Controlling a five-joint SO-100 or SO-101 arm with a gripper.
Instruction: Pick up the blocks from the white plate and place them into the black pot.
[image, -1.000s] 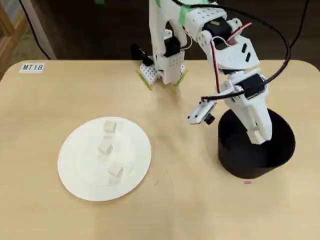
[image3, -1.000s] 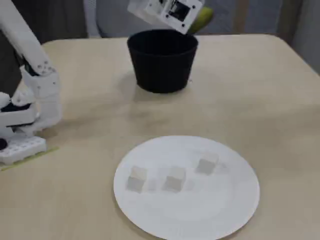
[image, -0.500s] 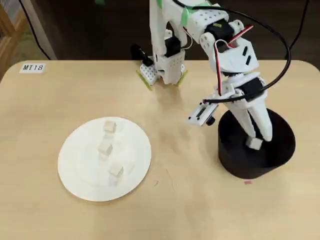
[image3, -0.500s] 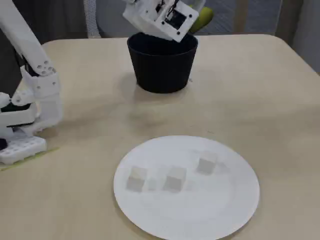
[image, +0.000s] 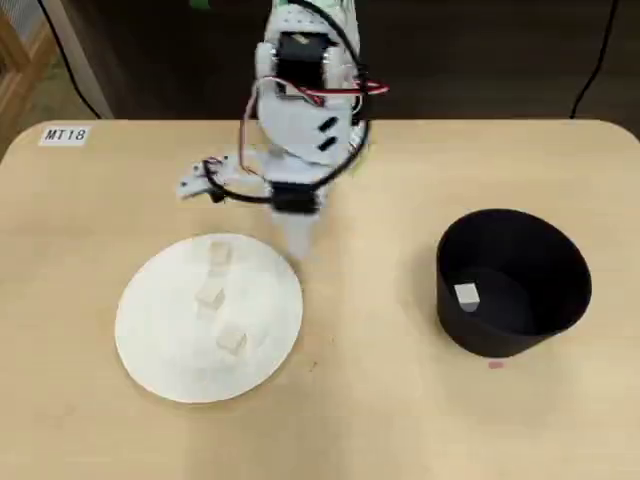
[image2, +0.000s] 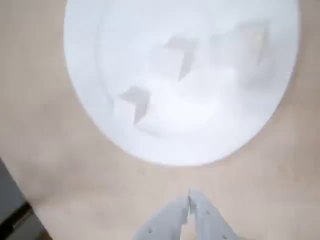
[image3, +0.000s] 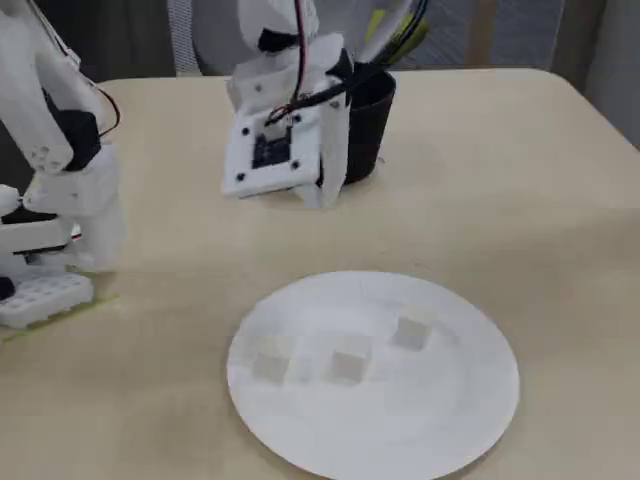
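The claw (image2: 189, 196) hangs above bare table (image: 380, 400) just off the rim of the white plate (image: 160, 345), its two fingers pressed together with nothing between them; the wrist view shows the tips meeting in a thin seam at the bottom of the picture, with the plate (image2: 100, 60) filling the space ahead of them. In the overhead view the claw (image: 298, 240) points down beside the plate's upper right edge, and the three blocks on the plate lie beyond it, to its left and below: the nearest one (image: 219, 256) close to the plate's top edge, the next (image: 209, 298) further in toward the middle, and the last (image: 232, 341) furthest from the claw, lower on the plate. None of them touches the claw or each other. In the wrist view they are only blurred pale shapes on the white surface. From the fixed view the claw (image3: 325, 198) hovers in front of the black pot (image3: 365, 125), partly hiding it, and the plate (image3: 470, 420) lies nearer the camera with the three blocks in a loose row. The pot (image: 560, 300) stands well apart from the claw, off to its right in the overhead view, and a fourth block (image: 466, 294) rests inside it on the floor, near the left wall. The arm's base (image3: 45, 290) sits at the table's edge, left in the fixed view.
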